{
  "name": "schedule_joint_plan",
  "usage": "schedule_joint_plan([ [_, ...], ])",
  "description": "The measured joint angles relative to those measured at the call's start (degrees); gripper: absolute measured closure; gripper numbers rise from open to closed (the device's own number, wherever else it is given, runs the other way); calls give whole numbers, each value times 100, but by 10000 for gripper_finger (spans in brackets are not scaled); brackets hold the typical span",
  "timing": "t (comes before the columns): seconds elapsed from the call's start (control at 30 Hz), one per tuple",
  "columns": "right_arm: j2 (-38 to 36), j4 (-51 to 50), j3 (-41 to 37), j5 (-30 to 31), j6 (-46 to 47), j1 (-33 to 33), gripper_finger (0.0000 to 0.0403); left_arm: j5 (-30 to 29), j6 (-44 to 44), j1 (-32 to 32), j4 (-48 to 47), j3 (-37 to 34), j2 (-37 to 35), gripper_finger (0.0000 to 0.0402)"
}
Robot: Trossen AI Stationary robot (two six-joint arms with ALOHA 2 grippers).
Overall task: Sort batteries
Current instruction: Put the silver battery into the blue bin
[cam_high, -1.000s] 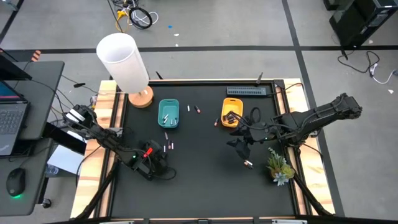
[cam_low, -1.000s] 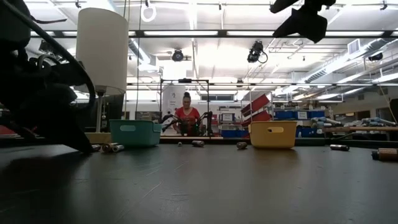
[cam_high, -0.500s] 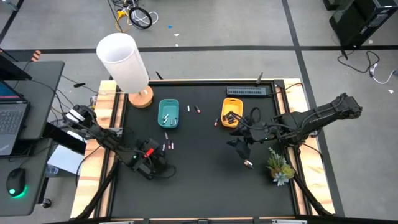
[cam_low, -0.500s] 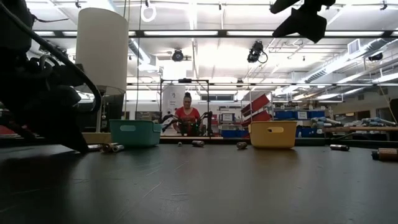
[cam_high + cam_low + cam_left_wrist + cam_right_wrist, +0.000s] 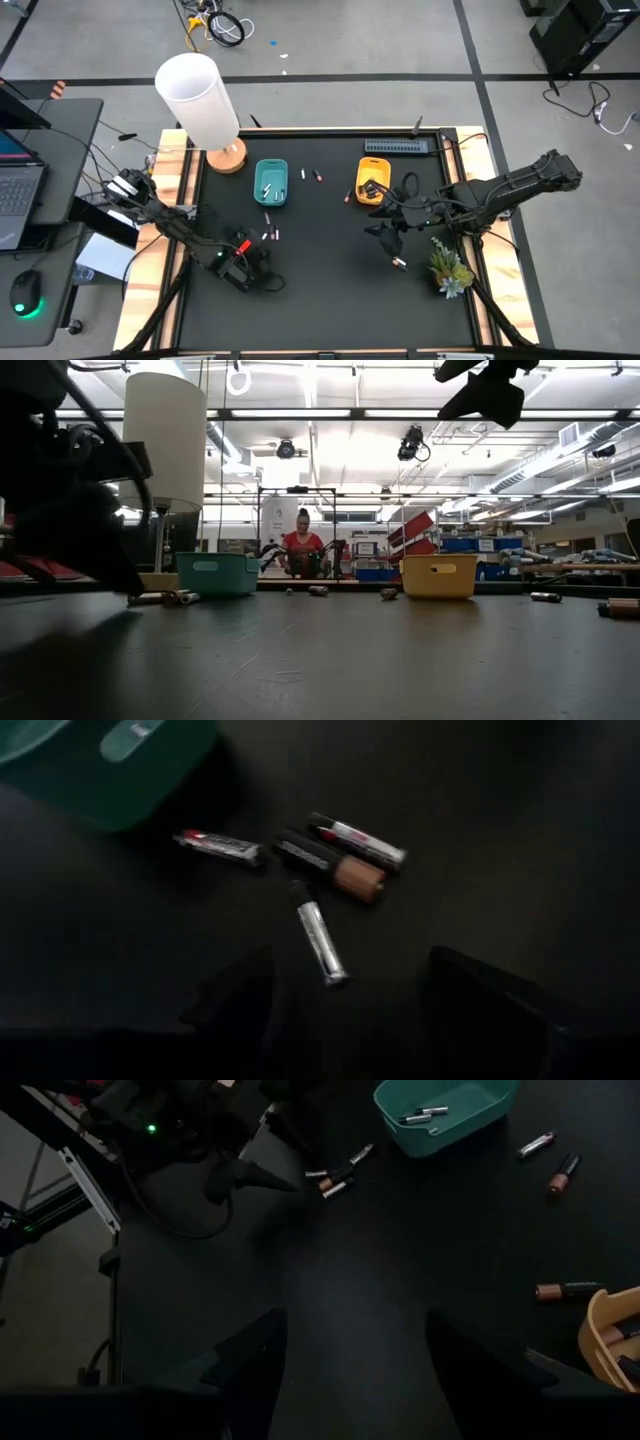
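Left wrist view: the left gripper point(image 5: 345, 1010) has its two dark fingers spread wide with nothing between them, poised above a cluster of four loose batteries point(image 5: 320, 880) on the black table point(image 5: 500, 840); a silver cell point(image 5: 320, 942) lies nearest the gap, a dark copper-ended cell point(image 5: 335, 868) and two red-marked cells lie just beyond it, and a corner of the teal tray point(image 5: 110, 765) shows behind them. High view: this gripper point(image 5: 255, 262) sits low over the table's near left part, with the same cluster point(image 5: 270, 232) just beyond it and the teal tray point(image 5: 271, 183) farther back holding a few whitish cells. Two more batteries point(image 5: 311, 176) lie between the teal tray and the yellow tray point(image 5: 372, 180), one copper-ended cell point(image 5: 349, 197) lies just beside the yellow tray, and one battery point(image 5: 398, 264) lies near the small plant point(image 5: 449, 268). Right gripper point(image 5: 385, 235) hangs above the table in front of the yellow tray, raised well clear of the surface in the low view point(image 5: 490, 390); its fingers point(image 5: 250, 1360) stand apart and hold nothing. A white lamp point(image 5: 200, 100) stands at the table's far left corner. Low view also shows a person point(image 5: 301, 550) seated in the room beyond the table.
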Motion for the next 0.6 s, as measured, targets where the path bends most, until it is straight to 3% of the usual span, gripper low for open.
schedule_joint_plan([
  [0.3, 0, 82, -2, -2, -59, 30, 156, -427, -1401, 127, 300, -150, 350, 122],
  [0.43, 0, 109, -2, -4, -65, 116, 156, -705, -1581, 104, 1008, -341, 614, 124],
  [0.6, 0, 107, -2, -32, -66, 206, 156, -1227, -1767, -21, 1124, -345, 973, 148],
])
